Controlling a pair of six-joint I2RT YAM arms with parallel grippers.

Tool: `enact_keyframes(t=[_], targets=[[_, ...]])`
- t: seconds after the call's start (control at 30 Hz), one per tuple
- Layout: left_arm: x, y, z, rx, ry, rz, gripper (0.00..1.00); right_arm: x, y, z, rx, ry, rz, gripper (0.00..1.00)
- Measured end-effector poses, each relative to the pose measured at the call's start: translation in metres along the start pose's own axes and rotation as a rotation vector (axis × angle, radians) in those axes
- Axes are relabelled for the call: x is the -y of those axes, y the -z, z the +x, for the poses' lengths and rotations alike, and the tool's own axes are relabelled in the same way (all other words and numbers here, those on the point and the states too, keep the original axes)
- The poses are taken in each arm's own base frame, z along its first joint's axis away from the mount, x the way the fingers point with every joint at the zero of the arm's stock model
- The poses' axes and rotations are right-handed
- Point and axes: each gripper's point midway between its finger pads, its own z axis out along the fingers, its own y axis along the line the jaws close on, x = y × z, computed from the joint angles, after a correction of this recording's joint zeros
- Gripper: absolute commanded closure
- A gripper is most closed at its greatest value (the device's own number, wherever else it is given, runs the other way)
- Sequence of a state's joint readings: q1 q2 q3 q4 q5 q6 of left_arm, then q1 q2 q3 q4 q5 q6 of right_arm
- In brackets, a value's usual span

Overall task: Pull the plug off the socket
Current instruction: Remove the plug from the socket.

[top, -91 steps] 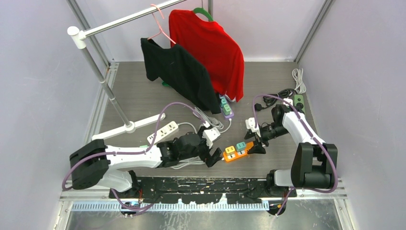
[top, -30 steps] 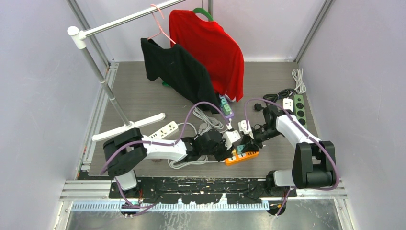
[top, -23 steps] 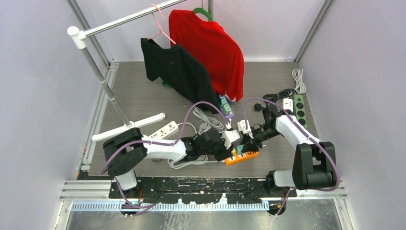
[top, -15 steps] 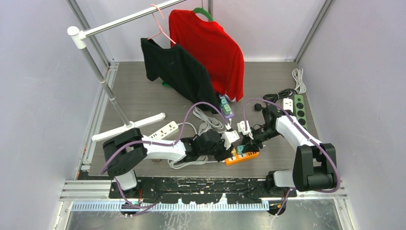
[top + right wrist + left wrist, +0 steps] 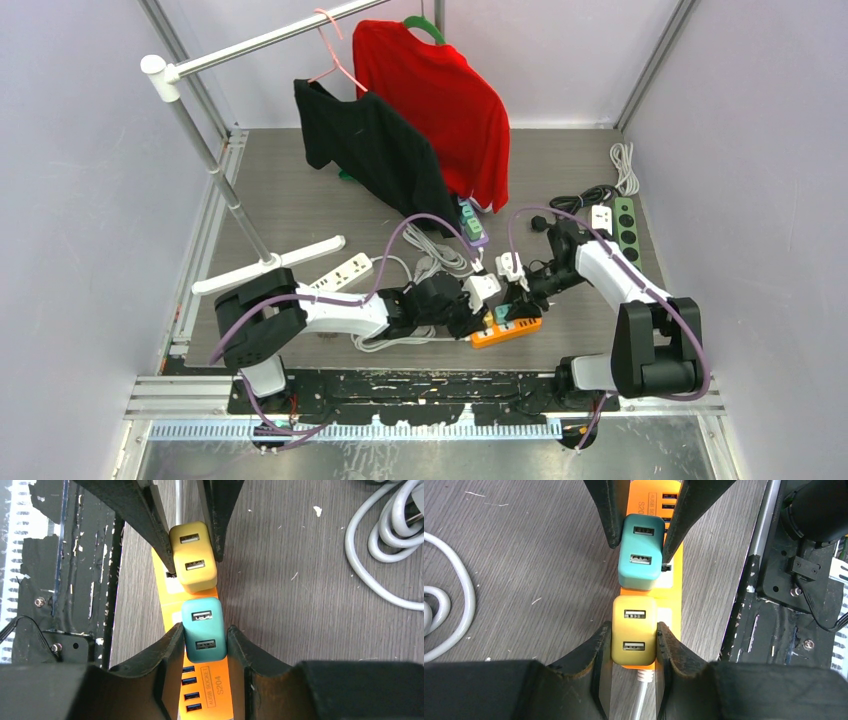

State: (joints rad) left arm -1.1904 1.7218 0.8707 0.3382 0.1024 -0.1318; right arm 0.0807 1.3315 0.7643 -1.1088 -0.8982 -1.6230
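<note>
An orange socket strip [image 5: 512,329] lies near the table's front edge with two USB plugs seated in it. My left gripper [image 5: 633,628] is shut on the yellow plug [image 5: 634,632], one finger on each side. The teal plug [image 5: 202,630] sits right beside it on the socket strip [image 5: 217,695], and my right gripper [image 5: 204,629] is shut on it. Both grippers face each other over the strip. In the left wrist view the teal plug [image 5: 640,557] shows between the right gripper's fingers [image 5: 610,515]. From above, the left gripper [image 5: 476,320] and right gripper [image 5: 516,304] nearly meet.
Coiled white cable [image 5: 385,540] lies just beyond the strip. The black base rail [image 5: 774,580] runs close along its near side. A white strip [image 5: 342,273], a purple strip [image 5: 472,225] and a green strip [image 5: 625,225] lie around. A red shirt [image 5: 440,100] and a black shirt [image 5: 375,150] hang behind.
Three seconds ago both grippers stood apart at either end of the orange strip; they have since closed in on its plugs. Over the last second my right gripper still moved a little.
</note>
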Motion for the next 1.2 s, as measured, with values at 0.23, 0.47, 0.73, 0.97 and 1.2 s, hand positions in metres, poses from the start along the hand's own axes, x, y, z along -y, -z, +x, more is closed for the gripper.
enact_keyframes(t=[0.23, 0.47, 0.73, 0.97, 1.2], targets=[[-0.003, 0.0, 0.0, 0.001, -0.002, -0.02, 1.0, 0.009, 0.005, 0.001, -0.006, -0.054, 0.016, 0.99], [-0.003, 0.002, 0.0, -0.001, -0.014, -0.03, 1.0, 0.003, 0.007, 0.001, 0.003, 0.009, -0.01, 0.99], [-0.001, 0.004, 0.004, -0.02, -0.017, -0.027, 1.0, -0.004, -0.001, -0.003, 0.022, 0.104, -0.034, 0.99], [-0.002, 0.004, 0.003, -0.018, -0.013, -0.037, 1.0, 0.003, 0.001, -0.004, 0.036, 0.028, -0.019, 0.99], [-0.004, 0.003, -0.002, 0.022, -0.001, -0.049, 1.0, 0.004, 0.012, -0.002, 0.1, -0.007, 0.017, 0.99]])
